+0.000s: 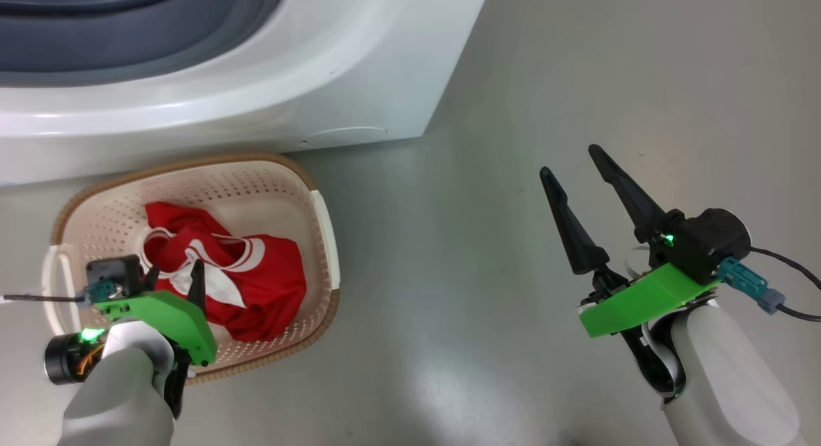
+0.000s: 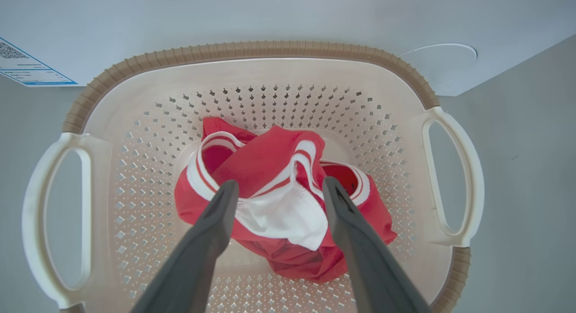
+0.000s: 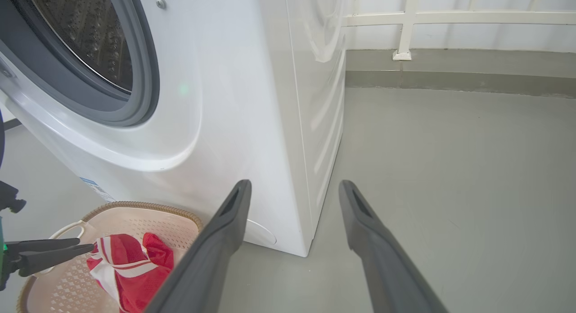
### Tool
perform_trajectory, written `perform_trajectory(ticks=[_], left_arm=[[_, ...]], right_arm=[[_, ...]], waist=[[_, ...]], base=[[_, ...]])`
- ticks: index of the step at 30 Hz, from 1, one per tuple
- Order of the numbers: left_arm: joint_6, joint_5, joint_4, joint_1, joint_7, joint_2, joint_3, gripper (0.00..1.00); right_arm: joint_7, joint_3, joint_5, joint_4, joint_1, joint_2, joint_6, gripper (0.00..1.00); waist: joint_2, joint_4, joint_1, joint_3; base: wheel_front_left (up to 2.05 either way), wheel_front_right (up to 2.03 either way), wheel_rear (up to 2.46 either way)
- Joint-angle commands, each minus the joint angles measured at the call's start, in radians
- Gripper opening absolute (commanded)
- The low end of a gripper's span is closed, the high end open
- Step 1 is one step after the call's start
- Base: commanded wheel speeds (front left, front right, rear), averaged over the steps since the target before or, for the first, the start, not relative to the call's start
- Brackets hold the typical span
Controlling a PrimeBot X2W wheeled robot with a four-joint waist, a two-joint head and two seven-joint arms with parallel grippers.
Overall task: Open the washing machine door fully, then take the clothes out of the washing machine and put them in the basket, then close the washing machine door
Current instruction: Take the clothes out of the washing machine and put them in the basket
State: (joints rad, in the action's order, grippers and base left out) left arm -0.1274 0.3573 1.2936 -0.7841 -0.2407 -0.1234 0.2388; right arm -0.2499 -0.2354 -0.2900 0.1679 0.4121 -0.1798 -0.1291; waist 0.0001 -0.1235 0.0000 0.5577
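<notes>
- Clothes (image 1: 237, 279), bright red with white stripes and white trim, crumpled in a loose heap on the bottom of the basket (image 1: 324, 234), wholly inside its walls.
- Basket cream-white and perforated, with a brown woven-look rim and white side handles (image 2: 454, 178), set on the grey floor (image 1: 577, 67) just in front of the washing machine (image 1: 359, 61), close against its lower front panel.
- Round white flap (image 2: 438, 61) low on the machine's front, just beyond one end of the basket rim; blue-edged label sticker (image 2: 27, 70) on the same panel, beyond the other end.
- Left tool (image 2: 280, 183) open, its two dark fingers spread wide and pointed down into the basket, straddling a white fold of the garment and gripping nothing; contact between fingertips and cloth impossible to tell.
- Same tool seen side-on at the left edge of the right wrist view, tips level with the red heap.
- Right tool (image 1: 569, 160) open and empty, fingers apart, held over bare floor well to the right of the basket and clear of the machine's front corner.
- From the right wrist view, those fingers aimed toward the machine's front corner edge, one either side of it.
- Drum mouth (image 3: 144, 79) uncovered, grey rubber ring framing the perforated steel drum.
- White railing (image 3: 407, 24) along the wall beyond the machine's side panel.
</notes>
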Motion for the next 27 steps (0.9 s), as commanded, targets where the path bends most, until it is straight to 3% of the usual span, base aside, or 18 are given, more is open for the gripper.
perform_trajectory(ticks=[1, 5, 13, 27], left_arm=[[-0.001, 0.013, -0.004, 0.025, -0.017, -0.030, -0.026, 1.00], [-0.002, 0.023, -0.025, 0.034, -0.020, -0.026, -0.029, 1.00], [-0.003, 0.026, -0.196, 0.100, -0.021, -0.036, -0.077, 1.00], [-0.001, -0.080, -0.523, 0.250, -0.021, -0.027, -0.213, 1.00]], right_arm=[[-0.012, -0.011, 0.008, -0.018, -0.031, -0.004, -0.002, 1.00], [-0.012, -0.004, 0.008, -0.013, -0.045, -0.010, -0.002, 1.00], [-0.012, 0.021, 0.007, -0.008, -0.079, -0.026, -0.002, 1.00], [-0.012, 0.053, 0.003, -0.003, -0.147, -0.042, -0.002, 1.00]], waist=[[-0.0001, 0.013, 0.0000, -0.016], [-0.0001, 0.027, 0.0000, -0.042], [-0.0001, 0.060, 0.0000, -0.110], [-0.0001, 0.101, 0.0000, -0.236]], base=[[0.00, 0.00, 0.00], [0.00, 0.00, 0.00], [0.00, 0.00, 0.00], [0.00, 0.00, 0.00]])
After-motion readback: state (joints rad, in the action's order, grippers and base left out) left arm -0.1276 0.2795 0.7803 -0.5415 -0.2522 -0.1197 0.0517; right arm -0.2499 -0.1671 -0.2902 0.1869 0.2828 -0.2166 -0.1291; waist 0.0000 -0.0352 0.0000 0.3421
